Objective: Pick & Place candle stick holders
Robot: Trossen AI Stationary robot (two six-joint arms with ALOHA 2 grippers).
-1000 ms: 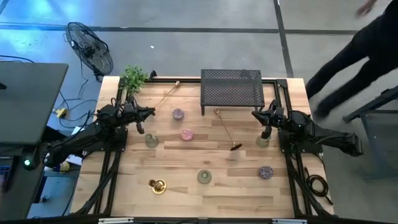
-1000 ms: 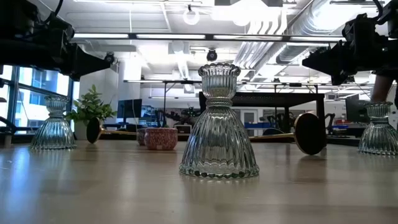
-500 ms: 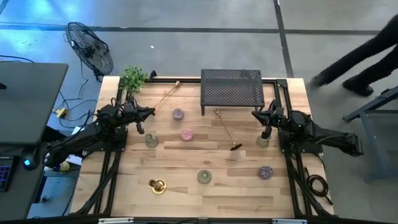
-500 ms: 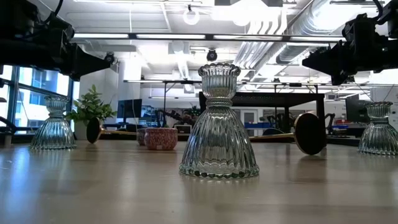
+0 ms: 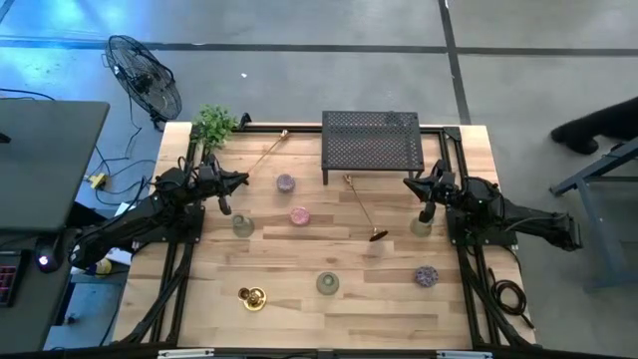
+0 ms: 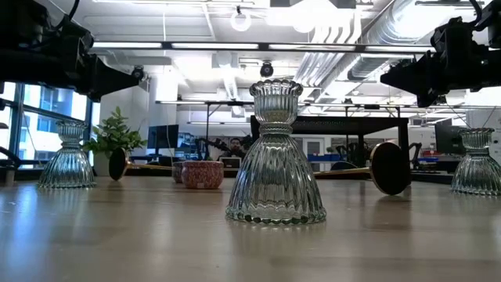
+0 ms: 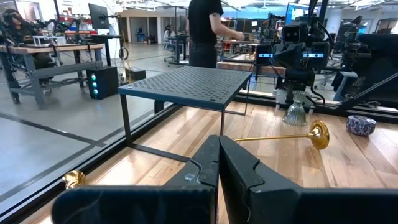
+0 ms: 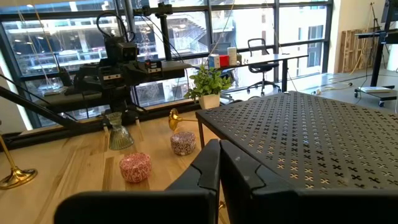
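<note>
Several candle stick holders stand or lie on the wooden table. Two tall brass sticks lie on their sides (image 5: 265, 150) (image 5: 363, 209). Two pink/purple cups (image 5: 285, 183) (image 5: 299, 215) stand mid-table and a third (image 5: 427, 276) at the near right. Clear glass holders stand at the left (image 5: 243, 225), at the right (image 5: 422, 225) and near the middle (image 5: 328, 284). A short gold one (image 5: 251, 296) stands near the front. My left gripper (image 5: 225, 205) is shut, above the left side. My right gripper (image 5: 427, 211) is shut, above the right side. Both are empty.
A black mesh rack (image 5: 371, 142) stands at the table's far edge. A small green potted plant (image 5: 212, 126) stands at the far left corner. A person's legs (image 5: 598, 125) show on the floor beyond the table's right side.
Both arms have kept still. The person on the floor at the right has walked farther away, toward the picture's right edge.
</note>
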